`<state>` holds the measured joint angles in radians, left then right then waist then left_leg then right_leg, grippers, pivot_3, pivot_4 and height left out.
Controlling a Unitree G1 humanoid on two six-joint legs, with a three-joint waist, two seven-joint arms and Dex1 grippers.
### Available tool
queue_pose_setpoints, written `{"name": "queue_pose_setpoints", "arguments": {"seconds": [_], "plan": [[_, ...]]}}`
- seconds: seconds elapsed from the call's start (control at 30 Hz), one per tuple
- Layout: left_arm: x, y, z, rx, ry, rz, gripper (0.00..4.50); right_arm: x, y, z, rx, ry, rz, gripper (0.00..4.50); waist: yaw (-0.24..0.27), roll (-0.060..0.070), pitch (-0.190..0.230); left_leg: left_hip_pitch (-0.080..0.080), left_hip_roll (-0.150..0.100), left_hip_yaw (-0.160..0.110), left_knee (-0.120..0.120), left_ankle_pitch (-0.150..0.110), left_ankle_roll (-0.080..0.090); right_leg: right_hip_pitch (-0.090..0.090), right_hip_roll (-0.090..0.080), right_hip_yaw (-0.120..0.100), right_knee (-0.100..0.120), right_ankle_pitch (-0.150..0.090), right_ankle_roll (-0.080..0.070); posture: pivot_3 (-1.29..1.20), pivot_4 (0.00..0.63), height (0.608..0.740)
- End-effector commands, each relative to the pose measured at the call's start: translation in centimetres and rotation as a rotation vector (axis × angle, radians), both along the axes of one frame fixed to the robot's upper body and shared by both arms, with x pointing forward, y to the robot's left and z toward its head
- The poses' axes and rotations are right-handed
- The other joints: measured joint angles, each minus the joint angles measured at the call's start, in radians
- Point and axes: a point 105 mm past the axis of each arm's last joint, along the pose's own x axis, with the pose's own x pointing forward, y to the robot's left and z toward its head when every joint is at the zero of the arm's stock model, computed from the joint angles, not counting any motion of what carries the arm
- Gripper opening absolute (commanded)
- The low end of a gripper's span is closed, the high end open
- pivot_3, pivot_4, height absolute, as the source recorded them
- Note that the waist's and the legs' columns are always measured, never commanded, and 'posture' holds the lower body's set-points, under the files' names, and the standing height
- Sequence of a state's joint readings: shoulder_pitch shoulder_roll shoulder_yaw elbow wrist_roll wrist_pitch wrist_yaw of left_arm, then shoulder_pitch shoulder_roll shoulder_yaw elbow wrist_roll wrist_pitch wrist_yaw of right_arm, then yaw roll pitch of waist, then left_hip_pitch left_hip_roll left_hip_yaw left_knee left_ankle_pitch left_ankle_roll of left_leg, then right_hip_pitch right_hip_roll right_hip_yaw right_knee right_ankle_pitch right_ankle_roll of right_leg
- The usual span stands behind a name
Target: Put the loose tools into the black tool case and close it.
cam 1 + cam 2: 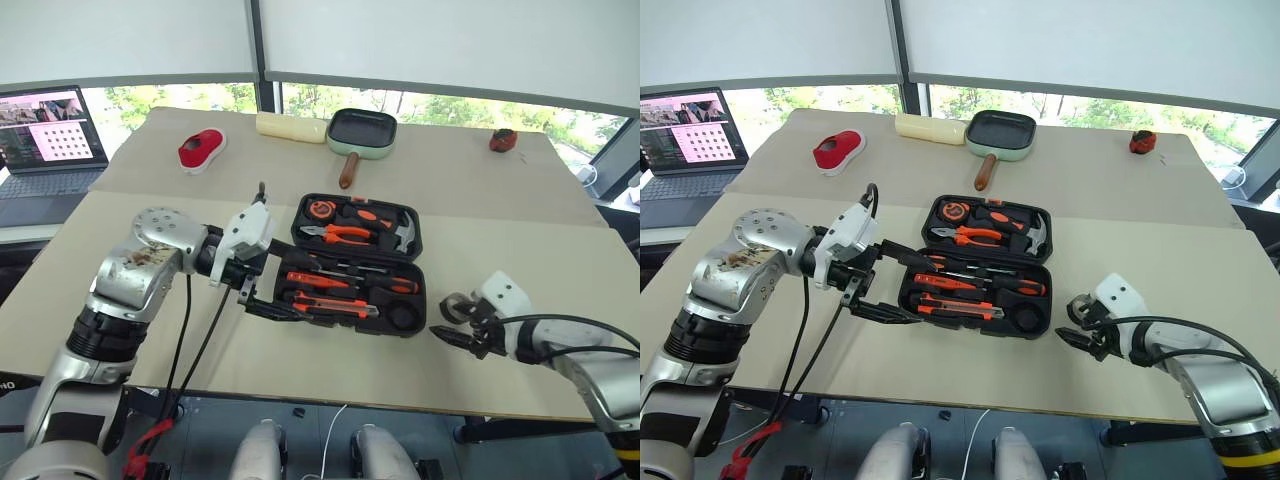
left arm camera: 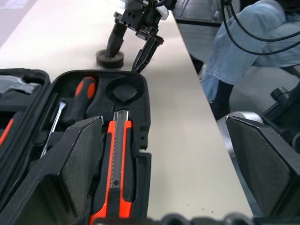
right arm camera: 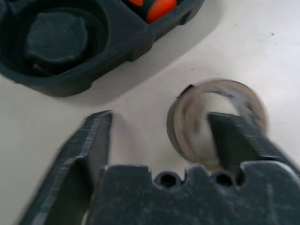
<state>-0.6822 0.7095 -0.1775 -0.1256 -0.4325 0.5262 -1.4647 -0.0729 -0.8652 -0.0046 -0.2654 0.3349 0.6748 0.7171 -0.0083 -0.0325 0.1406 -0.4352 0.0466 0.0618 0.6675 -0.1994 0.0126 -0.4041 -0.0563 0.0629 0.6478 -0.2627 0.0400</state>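
The black tool case (image 1: 419,326) lies open in the middle of the table. Two screwdrivers (image 1: 345,281) and the utility knife (image 1: 335,307) sit in slots of its near half, and the round slot (image 1: 403,315) at its right end is empty. My left gripper (image 1: 298,290) is open at the case's left end, its pads (image 2: 82,159) either side of the knife (image 2: 117,154) without touching it. The small clear tape roll (image 3: 180,123) lies on the table right of the case. My right gripper (image 3: 161,117) is open, one finger inside the roll's hole, the other outside its wall.
Pliers (image 1: 340,234) and a hammer (image 1: 400,232) lie in the case's far half. At the back stand a black square pan (image 1: 362,130), a cream roll (image 1: 290,127), a red shoe and a small red thing (image 1: 503,140). A laptop (image 1: 45,140) stands far left. A person in jeans (image 2: 243,51) sits beyond the table's near edge.
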Motion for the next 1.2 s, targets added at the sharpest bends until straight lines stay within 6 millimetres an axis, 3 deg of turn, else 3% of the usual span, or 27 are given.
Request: {"name": "queue_pose_setpoints", "arguments": {"seconds": [0.03,0.23,0.33,0.47,0.57,0.77,1.0,1.2], "plan": [[-0.5,-0.1,0.8,-0.008,-0.039,-0.008,4.50,0.8,-0.5,-0.1,-0.023,-0.030,-0.020,2.06,-0.001,0.000,0.000,0.000,0.000,0.000,0.000,0.000,0.000,0.000,0.000,0.000,0.000,0.000,0.000,0.00,0.150,0.740],[-0.5,0.1,0.4,0.008,-0.043,0.000,4.50,0.5,-0.5,1.2,-0.019,-0.054,0.011,0.05,0.000,0.000,0.000,0.000,0.000,0.000,0.000,0.000,0.000,0.000,0.000,0.000,0.000,0.000,0.000,0.00,0.150,0.740],[-0.4,0.4,0.1,0.022,-0.042,0.004,4.50,0.2,0.4,3.5,0.008,-0.084,0.076,0.02,0.001,0.001,0.001,0.000,0.000,0.000,0.000,0.000,0.000,0.000,0.000,0.000,0.000,0.000,0.000,0.00,0.150,0.740],[-0.4,0.7,-0.2,0.043,-0.048,0.008,4.50,-0.7,4.4,6.8,0.116,-0.127,0.239,0.02,-0.007,0.001,0.001,0.000,0.001,0.000,0.000,0.000,0.000,-0.001,0.001,0.001,0.000,0.000,0.000,0.00,0.150,0.740],[-0.3,0.9,-0.4,0.052,-0.053,0.009,4.50,-1.6,7.2,7.6,0.124,-0.133,0.361,0.02,-0.006,0.001,0.001,0.000,0.002,0.000,0.000,0.000,0.000,-0.001,0.002,0.001,0.000,0.000,0.000,0.00,0.150,0.740],[-0.2,0.9,-0.5,0.062,-0.068,0.015,4.50,-1.7,9.3,5.3,0.060,-0.085,0.410,0.02,0.004,0.000,0.002,0.000,0.001,0.000,-0.001,0.000,0.000,-0.001,0.000,0.000,0.000,0.000,0.000,0.00,0.150,0.740],[-0.1,1.1,-0.6,0.064,-0.079,0.033,4.50,-1.2,7.6,2.1,-0.092,-0.029,0.371,0.02,0.004,0.000,0.002,0.000,0.001,0.001,0.000,0.000,0.000,-0.002,0.000,0.000,0.000,0.000,0.000,0.00,0.150,0.740],[0.0,1.2,-0.6,0.063,-0.087,0.040,4.50,-1.7,7.5,1.8,-0.116,-0.008,0.396,0.02,0.006,0.000,0.002,0.000,0.001,0.001,0.000,0.000,0.000,-0.001,0.000,0.000,0.000,0.000,0.000,0.00,0.150,0.740]]}}
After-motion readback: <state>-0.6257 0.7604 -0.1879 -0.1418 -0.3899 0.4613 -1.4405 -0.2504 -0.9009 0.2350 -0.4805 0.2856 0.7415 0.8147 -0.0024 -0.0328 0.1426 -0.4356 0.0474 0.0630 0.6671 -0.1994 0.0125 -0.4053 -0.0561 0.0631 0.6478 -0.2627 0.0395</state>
